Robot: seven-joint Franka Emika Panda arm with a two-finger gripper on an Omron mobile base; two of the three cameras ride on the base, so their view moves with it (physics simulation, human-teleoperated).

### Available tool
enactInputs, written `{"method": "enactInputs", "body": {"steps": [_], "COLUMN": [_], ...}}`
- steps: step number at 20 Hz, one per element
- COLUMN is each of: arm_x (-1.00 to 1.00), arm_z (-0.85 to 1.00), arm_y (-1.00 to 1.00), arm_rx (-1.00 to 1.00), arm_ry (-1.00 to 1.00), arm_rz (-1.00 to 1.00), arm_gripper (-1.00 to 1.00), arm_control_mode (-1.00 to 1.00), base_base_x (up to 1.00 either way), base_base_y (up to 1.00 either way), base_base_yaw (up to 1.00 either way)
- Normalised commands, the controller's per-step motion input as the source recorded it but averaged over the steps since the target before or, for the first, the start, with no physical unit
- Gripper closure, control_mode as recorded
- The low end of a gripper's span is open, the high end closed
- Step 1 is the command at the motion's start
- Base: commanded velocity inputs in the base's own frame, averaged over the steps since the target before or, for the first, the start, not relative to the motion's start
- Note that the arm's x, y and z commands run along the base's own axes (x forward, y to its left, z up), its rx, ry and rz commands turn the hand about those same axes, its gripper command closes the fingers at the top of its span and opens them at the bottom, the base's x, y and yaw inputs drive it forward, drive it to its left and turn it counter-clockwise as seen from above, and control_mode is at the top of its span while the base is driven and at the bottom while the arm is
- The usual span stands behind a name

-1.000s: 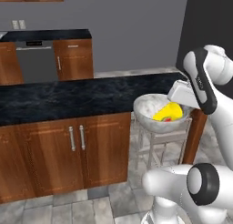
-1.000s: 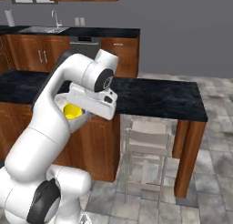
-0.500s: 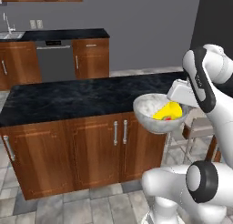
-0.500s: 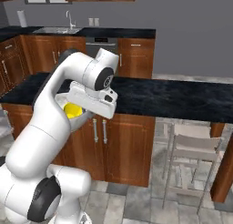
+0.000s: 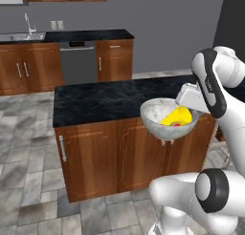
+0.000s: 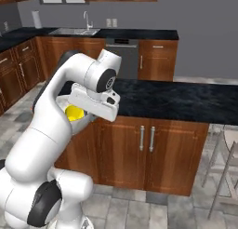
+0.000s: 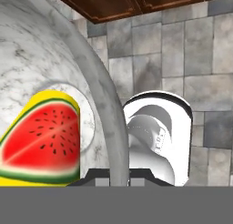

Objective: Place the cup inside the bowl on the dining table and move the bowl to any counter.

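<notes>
close to the camera on the hand, the gripper has its two dark finger tips nearly together, pinching the thin curved rim of the bowl between them, one tip inside the wall and one outside. just inside that whitish-grey marbled wall sits the cup, yellow with a red watermelon slice printed on its side, resting on the bowl's pale bottom. beyond the rim, far below, grey floor tiles show, along with a strip of brown cabinet front at the top of that view. from the left base camera, the white arm reaches across from the right and holds the bowl up in the air by its right-hand rim, in front of the brown doors and at about the height of the edge of the dining table, not resting on its black marble top; the cup lies inside it against the near right wall. from the right base camera, the arm's elbow and hand hide most of the bowl, with a bit of the yellow cup peeking out just left of the hand, beside the near left corner of the dining table. farther back, across an open stretch of tiled floor, the counter runs along the grey wall with a grey dishwasher, a sink with a tap, and wall cupboards above.
</notes>
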Motion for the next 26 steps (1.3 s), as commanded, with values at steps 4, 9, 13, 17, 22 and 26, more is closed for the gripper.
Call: {"method": "enactInputs", "body": {"steps": [4, 9, 13, 17, 22, 26], "arm_x": [0.00, 0.00, 0.00, 0.00, 0.00, 0.00], "arm_z": [0.00, 0.00, 0.00, 0.00, 0.00, 0.00], "arm_y": [0.00, 0.00, 0.00, 0.00, 0.00, 0.00], "arm_rx": [0.00, 0.00, 0.00, 0.00, 0.00, 0.00], "arm_ry": [0.00, 0.00, 0.00, 0.00, 0.00, 0.00], "arm_rz": [0.00, 0.00, 0.00, 0.00, 0.00, 0.00], "arm_gripper": [1.00, 1.00, 1.00, 1.00, 1.00, 1.00], "arm_control_mode": [1.00, 1.00, 1.00, 1.00, 1.00, 1.00], "base_base_x": [0.00, 0.00, 0.00, 0.00, 0.16, 0.45], "base_base_y": [0.99, 0.97, 0.95, 0.85, 0.59, 0.52], "base_base_yaw": [-0.03, -0.02, -0.02, -0.01, -0.03, -0.08]}}
